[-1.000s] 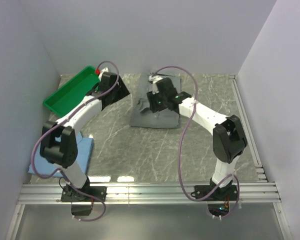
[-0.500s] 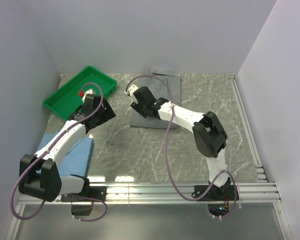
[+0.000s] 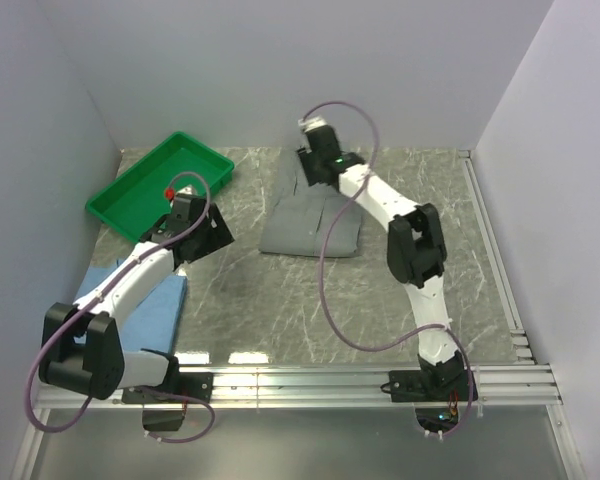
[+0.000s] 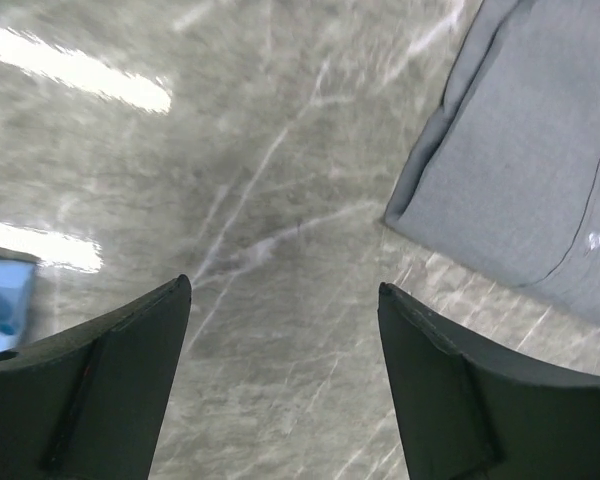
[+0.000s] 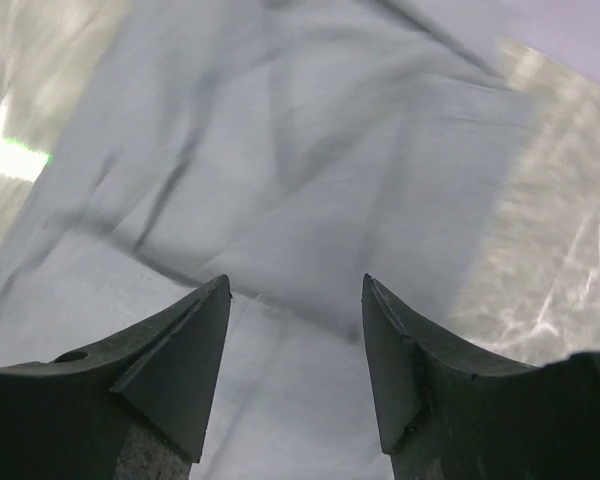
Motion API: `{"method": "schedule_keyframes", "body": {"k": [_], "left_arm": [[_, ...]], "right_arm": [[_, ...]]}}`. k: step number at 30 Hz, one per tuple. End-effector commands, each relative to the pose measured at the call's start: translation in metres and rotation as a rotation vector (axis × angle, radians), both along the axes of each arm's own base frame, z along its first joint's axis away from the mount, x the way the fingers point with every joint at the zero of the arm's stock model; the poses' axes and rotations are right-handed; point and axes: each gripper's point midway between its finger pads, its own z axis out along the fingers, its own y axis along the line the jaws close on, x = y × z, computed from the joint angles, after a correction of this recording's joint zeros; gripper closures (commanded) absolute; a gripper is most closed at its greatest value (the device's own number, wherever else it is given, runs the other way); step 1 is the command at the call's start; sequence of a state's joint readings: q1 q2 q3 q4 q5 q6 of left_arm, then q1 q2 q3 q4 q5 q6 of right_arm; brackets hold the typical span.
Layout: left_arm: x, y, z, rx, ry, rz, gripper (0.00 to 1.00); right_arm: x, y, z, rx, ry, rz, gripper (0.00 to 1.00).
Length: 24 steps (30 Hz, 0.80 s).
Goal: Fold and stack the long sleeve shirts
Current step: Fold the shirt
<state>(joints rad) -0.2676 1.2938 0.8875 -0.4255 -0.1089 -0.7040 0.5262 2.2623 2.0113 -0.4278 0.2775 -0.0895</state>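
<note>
Jaws wide on both arms, nothing gripped: left jaws over bare counter (image 3: 280,300) just at 9 o'clock of grey shirt (image 3: 310,225), right jaws over its cloth. Versus half a second back: right arm (image 3: 375,200) then low at shirt's 9 o'clock edge, now stretched out to its 12 o'clock edge; left arm (image 3: 130,280) barely shifted, by near corner of green tray (image 3: 145,185). Far edge of grey shirt hidden under right wrist from above; right wrist view smeared, creases only. Partly under left arm, light blue shirt (image 3: 165,305) at counter's 8 o'clock, just a sliver at edge of left wrist view. Grey shirt from counter centre toward 12 o'clock, folded flat, rough rectangle, one button (image 4: 594,240) showing, edges a bit uneven.
</note>
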Motion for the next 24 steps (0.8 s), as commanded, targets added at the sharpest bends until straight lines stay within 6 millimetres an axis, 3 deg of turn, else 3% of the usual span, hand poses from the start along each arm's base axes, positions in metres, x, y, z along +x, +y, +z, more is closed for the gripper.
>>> {"method": "schedule_keyframes", "body": {"k": [1,2,3,4,5,6,7,8,9,10,11,12,13,14,15,16,17,18,19,20,24], "left_arm": [[0.013,-0.020,0.005,-0.060,-0.007,-0.071,0.19],[0.014,-0.023,0.004,-0.070,-0.001,-0.077,0.20],[0.016,-0.027,0.003,-0.082,0.005,-0.088,0.20],[0.020,-0.031,0.000,-0.088,0.016,-0.093,0.21],[0.022,-0.036,0.000,-0.109,0.024,-0.107,0.22],[0.023,-0.041,-0.003,-0.119,0.034,-0.114,0.23],[0.029,-0.046,-0.006,-0.132,0.050,-0.121,0.23],[0.032,-0.050,-0.007,-0.146,0.056,-0.123,0.24],[0.033,-0.056,-0.009,-0.161,0.068,-0.137,0.25],[0.039,-0.061,-0.011,-0.171,0.076,-0.141,0.26],[0.042,-0.065,-0.012,-0.184,0.080,-0.143,0.27],[0.044,-0.071,-0.013,-0.203,0.085,-0.156,0.28],[0.049,-0.075,-0.017,-0.210,0.095,-0.150,0.30],[0.052,-0.077,-0.019,-0.213,0.100,-0.151,0.30],[0.055,-0.079,-0.022,-0.219,0.104,-0.154,0.31],[0.060,-0.084,-0.027,-0.227,0.116,-0.158,0.32],[0.062,-0.087,-0.029,-0.234,0.122,-0.157,0.32],[0.064,-0.090,-0.032,-0.237,0.130,-0.161,0.33],[0.068,-0.094,-0.037,-0.242,0.141,-0.166,0.34],[0.070,-0.097,-0.041,-0.246,0.149,-0.166,0.34],[0.076,-0.112,-0.060,-0.259,0.190,-0.185,0.36]], "right_arm": [[-0.002,-0.012,0.036,0.247,0.027,-0.103,0.38],[-0.005,-0.013,0.061,0.326,-0.007,-0.122,0.39],[-0.014,-0.020,0.051,0.342,0.026,-0.143,0.39],[-0.017,-0.029,0.055,0.378,0.032,-0.172,0.39],[-0.026,-0.035,0.073,0.454,0.026,-0.219,0.40],[-0.039,-0.043,0.054,0.469,0.080,-0.258,0.40],[-0.045,-0.057,0.048,0.504,0.106,-0.304,0.41],[-0.058,-0.056,0.057,0.610,0.136,-0.325,0.43],[-0.079,-0.066,0.024,0.617,0.223,-0.374,0.43],[-0.090,-0.070,0.015,0.652,0.262,-0.394,0.45],[-0.100,-0.071,0.025,0.740,0.275,-0.390,0.46],[-0.123,-0.078,-0.002,0.737,0.340,-0.420,0.46],[-0.129,-0.079,0.009,0.789,0.313,-0.406,0.47],[-0.141,-0.076,0.005,0.809,0.339,-0.390,0.47],[-0.160,-0.078,-0.014,0.808,0.381,-0.400,0.47],[-0.167,-0.078,-0.014,0.827,0.381,-0.389,0.47],[-0.170,-0.075,0.000,0.871,0.344,-0.361,0.47],[-0.183,-0.077,-0.012,0.877,0.370,-0.366,0.47],[-0.186,-0.077,-0.011,0.892,0.363,-0.362,0.47],[-0.186,-0.076,-0.003,0.923,0.335,-0.344,0.47],[-0.193,-0.076,-0.014,0.942,0.354,-0.332,0.47]]}}
